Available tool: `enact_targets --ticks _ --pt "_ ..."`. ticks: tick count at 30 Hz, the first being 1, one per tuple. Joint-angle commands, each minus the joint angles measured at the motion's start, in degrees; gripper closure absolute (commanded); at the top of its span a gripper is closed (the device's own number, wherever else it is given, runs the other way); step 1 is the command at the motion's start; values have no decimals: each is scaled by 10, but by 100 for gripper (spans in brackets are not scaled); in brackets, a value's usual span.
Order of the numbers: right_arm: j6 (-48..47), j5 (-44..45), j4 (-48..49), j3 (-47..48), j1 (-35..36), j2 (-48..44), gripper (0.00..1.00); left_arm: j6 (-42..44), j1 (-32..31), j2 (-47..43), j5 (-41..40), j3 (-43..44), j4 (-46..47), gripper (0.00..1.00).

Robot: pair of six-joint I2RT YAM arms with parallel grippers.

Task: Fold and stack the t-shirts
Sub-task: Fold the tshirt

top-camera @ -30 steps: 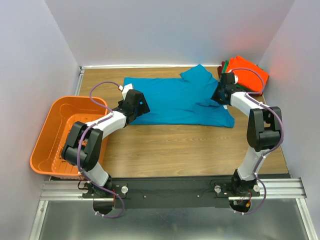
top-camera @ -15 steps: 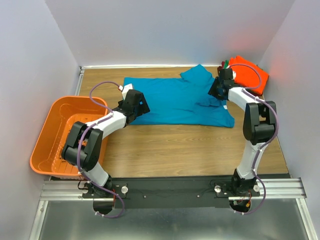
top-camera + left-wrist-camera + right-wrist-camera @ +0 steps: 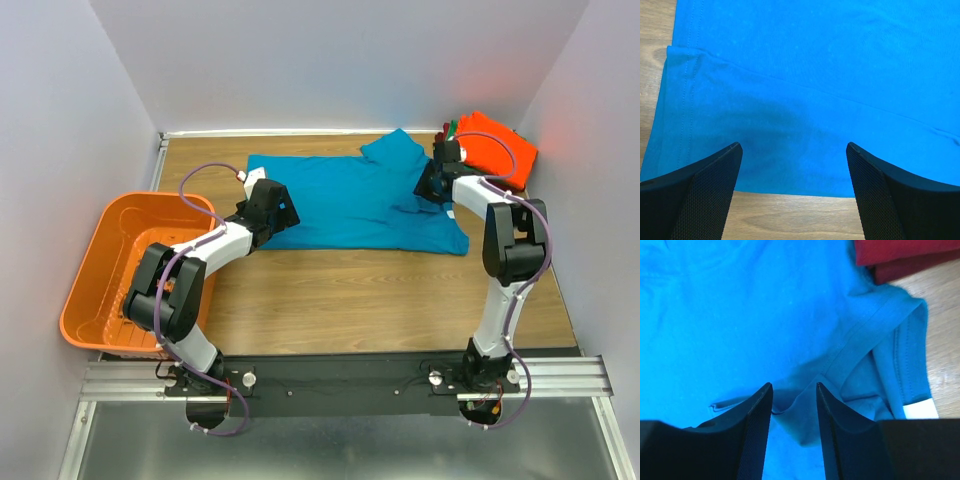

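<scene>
The teal-blue t-shirt (image 3: 350, 205) lies spread flat across the back of the wooden table. Its right sleeve is folded inward. My left gripper (image 3: 284, 214) is open low over the shirt's left hem, which lies flat between the fingers in the left wrist view (image 3: 794, 146). My right gripper (image 3: 429, 186) sits on the shirt's right side near the neck. Its jaws stand partly apart in the right wrist view (image 3: 794, 386), with a raised ridge of teal cloth between them. The white neck label (image 3: 920, 410) shows beside it. The orange shirt (image 3: 497, 150) tops a folded stack with green and dark red (image 3: 900, 255) beneath.
An orange plastic slotted basket (image 3: 88, 290) stands at the table's left edge. Grey walls close in the back and both sides. The folded stack fills the back right corner. Bare wood (image 3: 370, 290) lies between the shirt and the arm bases.
My right gripper has moved a little down and to the left along the shirt's right side, away from the stack. The left arm has not moved.
</scene>
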Motion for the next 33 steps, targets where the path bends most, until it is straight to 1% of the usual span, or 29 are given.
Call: enact_targets --ticks 1,6,8,12,13,15,17,24,29,33 --pt "-1 -5 -24 5 9 19 54 7 -2 0 5 8 4 9" --pt "4 -3 -25 0 10 15 60 7 -2 -1 6 8 2 9" --pt "5 -1 -26 -1 11 13 66 7 -2 -2 5 8 3 9" --pt "9 3 -29 -3 11 6 81 8 -2 -1 5 8 2 9" --pt "9 2 -30 -2 11 6 87 8 -2 -2 5 8 3 8" --pt "11 4 -32 -1 11 3 95 8 -2 -2 5 7 3 9" --pt "12 6 -33 -1 11 -1 99 8 -2 -3 4 7 2 9" --pt "17 35 -34 4 18 -16 99 9 -2 -3 3 7 3 9" --pt "21 113 -30 25 40 -20 99 9 -2 -4 3 7 3 9" --pt "27 134 0 26 46 -25 99 9 -2 -4 2 5 3 9"
